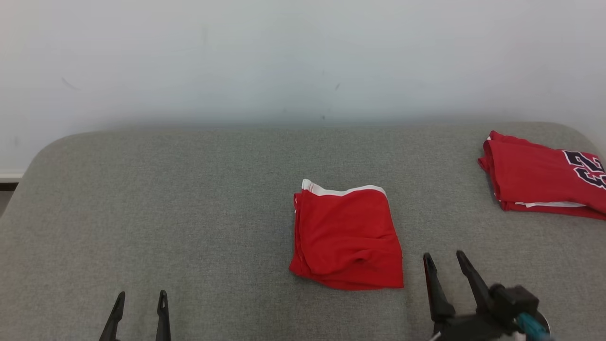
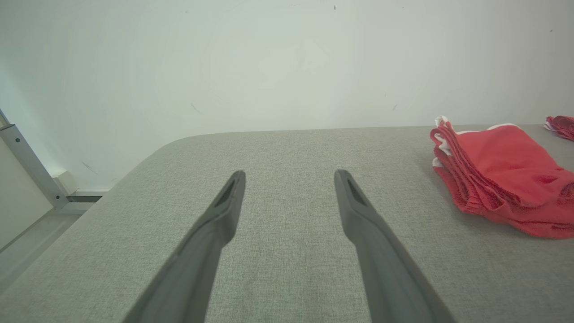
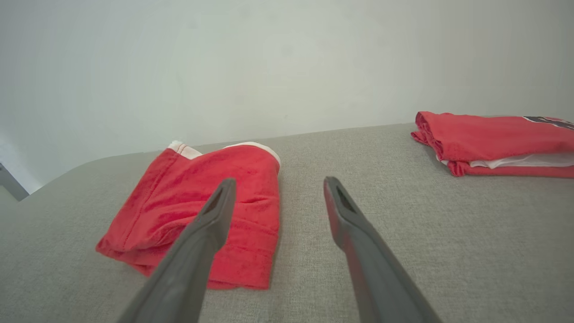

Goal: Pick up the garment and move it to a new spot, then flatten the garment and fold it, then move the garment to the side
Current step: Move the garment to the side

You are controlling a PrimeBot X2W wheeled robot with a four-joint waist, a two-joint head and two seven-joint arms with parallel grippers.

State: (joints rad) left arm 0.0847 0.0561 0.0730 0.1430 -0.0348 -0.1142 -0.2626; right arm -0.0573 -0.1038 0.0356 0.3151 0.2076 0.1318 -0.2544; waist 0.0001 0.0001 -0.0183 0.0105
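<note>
The garment [image 1: 348,237] lies folded into a compact red rectangle in the middle of the grey padded surface [image 1: 189,213], with white trim along its far edge. In the left wrist view the garment [image 2: 506,170] is off to the right; in the right wrist view the garment [image 3: 170,197] is ahead and to the left. My right gripper [image 1: 444,254] [image 3: 279,179] is open just right of the garment's near corner, apart from it. My left gripper [image 1: 142,293] [image 2: 290,172] is open over bare surface at the near left. Neither holds anything.
A second folded red garment [image 1: 539,175] [image 3: 484,134] with dark numerals and a white layer sits at the far right edge. A pale wall runs behind the surface. The surface's rounded left corner drops to a floor with a metal rail [image 2: 31,166].
</note>
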